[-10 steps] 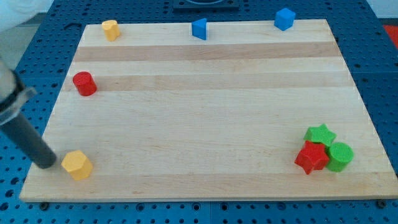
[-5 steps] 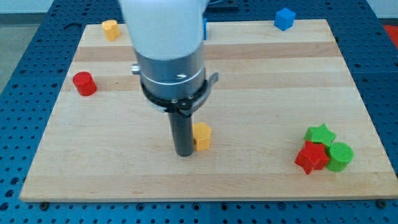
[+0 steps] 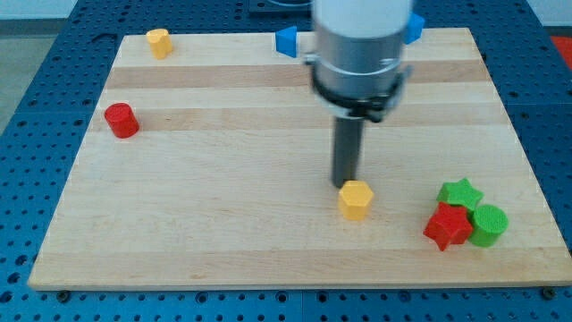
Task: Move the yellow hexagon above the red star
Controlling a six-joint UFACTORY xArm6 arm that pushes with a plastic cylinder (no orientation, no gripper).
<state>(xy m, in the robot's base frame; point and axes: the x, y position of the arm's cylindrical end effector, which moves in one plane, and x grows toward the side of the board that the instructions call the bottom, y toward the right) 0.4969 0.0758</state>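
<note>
The yellow hexagon [image 3: 356, 199] lies on the wooden board [image 3: 223, 179], right of centre and left of the red star [image 3: 447, 226]. My tip [image 3: 345, 184] stands just behind and slightly left of the hexagon, touching or nearly touching its far edge. The red star sits at the lower right, pressed against a green star [image 3: 460, 193] above it and a green cylinder [image 3: 489, 224] on its right.
A red cylinder [image 3: 121, 120] stands at the left. A small yellow block [image 3: 159, 42] is at the top left. A blue block [image 3: 286, 40] sits at the top centre, and another blue block [image 3: 414, 27] is partly hidden behind the arm.
The yellow hexagon has been pushed from the lower left corner rightward to right of centre. My tip moved with it and now stands behind it rather than on its left.
</note>
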